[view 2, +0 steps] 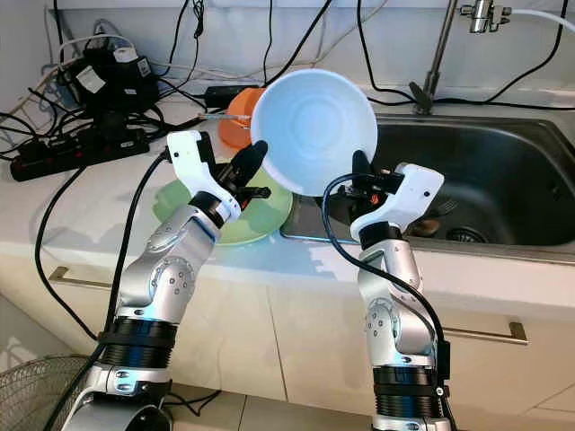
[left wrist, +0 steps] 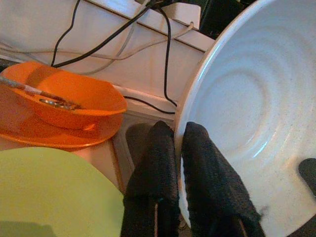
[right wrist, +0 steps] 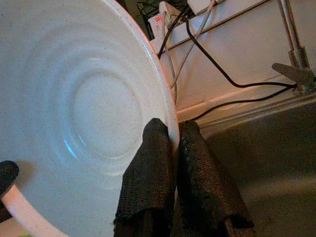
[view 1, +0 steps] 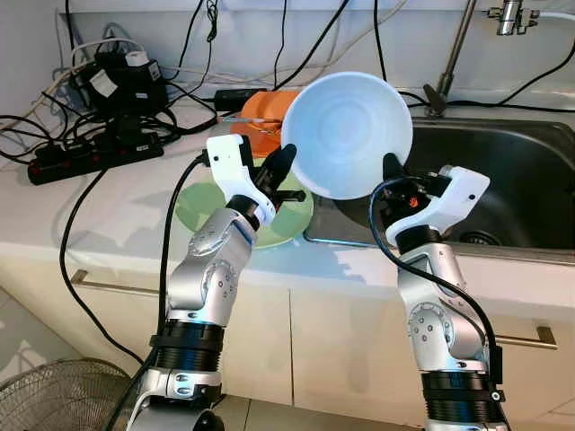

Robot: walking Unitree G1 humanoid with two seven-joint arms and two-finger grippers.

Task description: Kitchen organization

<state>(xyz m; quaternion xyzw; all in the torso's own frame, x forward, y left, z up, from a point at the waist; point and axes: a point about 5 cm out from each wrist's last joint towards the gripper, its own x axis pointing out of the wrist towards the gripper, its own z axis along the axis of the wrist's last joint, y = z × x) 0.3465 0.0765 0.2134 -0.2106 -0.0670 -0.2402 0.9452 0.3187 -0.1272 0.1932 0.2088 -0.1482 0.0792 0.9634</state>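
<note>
You have the white bowl (view 1: 347, 135) held in the air between both arms, tipped up on edge so its hollow faces you, above the worktop's (view 1: 108, 202) front edge where it meets the left rim of the sink (view 1: 503, 180). The left end effector (view 1: 286, 162) is clamped on the bowl's left rim, one finger inside and one outside, and the right end effector (view 1: 393, 171) is clamped the same way on the lower right rim; the wrist views show each pair of fingers (left wrist: 197, 163) pinching the rim. So the bowl sits directly between the two, neither arm nearer than the other, and its open face stands nearly upright, not level. Below and to the left lies the green plate (view 1: 202, 211) on the worktop, near the front edge, with the orange bowl (view 1: 260, 112) on its orange plate (left wrist: 29, 133) behind it toward the back wall. My read: if the bowl goes onto the green plate, it lies down and left of your grip, and you must tilt the rim back to level first.
</note>
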